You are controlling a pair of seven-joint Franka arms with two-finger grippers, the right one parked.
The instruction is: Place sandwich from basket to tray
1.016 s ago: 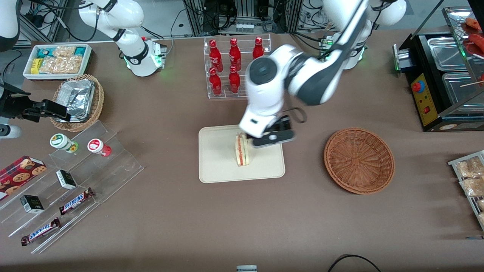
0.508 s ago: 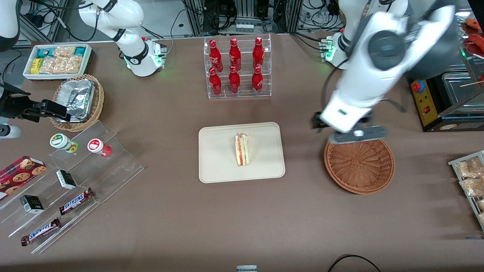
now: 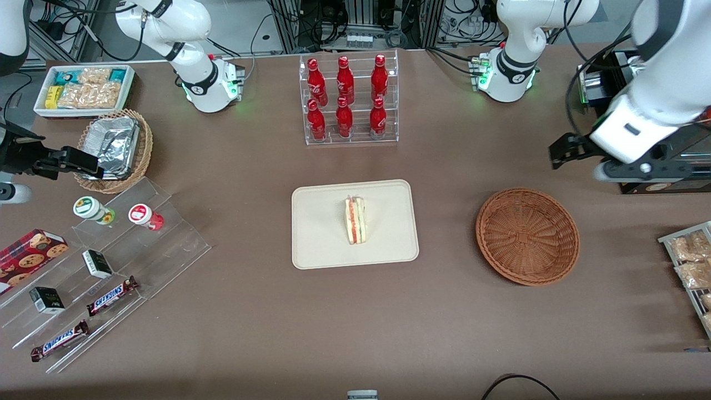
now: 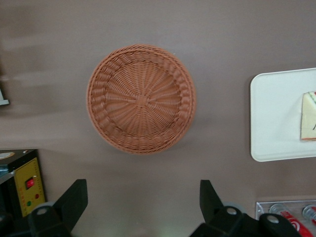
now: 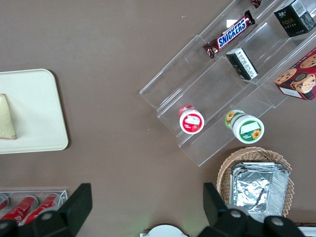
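Note:
The wrapped sandwich [image 3: 355,220] stands on its edge on the cream tray [image 3: 316,239], mid-table, with nothing touching it. The reddish-brown wicker basket [image 3: 527,236] is empty and sits beside the tray toward the working arm's end. My gripper [image 3: 639,169] hangs high above the table, farther from the front camera than the basket and next to the black machine. In the left wrist view the gripper [image 4: 142,190] is open with only bare table between its fingers. That view also takes in the basket [image 4: 113,79], the tray [image 4: 276,118] and the sandwich [image 4: 308,116].
A clear rack of red bottles [image 3: 347,100] stands farther from the front camera than the tray. The black machine [image 3: 627,150] and a rack of snack packets [image 3: 689,261] are at the working arm's end. A tan basket with foil [image 3: 114,147] and an acrylic stand [image 3: 111,261] are at the parked arm's end.
My gripper rose away from the sandwich on the tray. It then swung over the basket's rim and on toward the black machine. The sandwich has stayed put.

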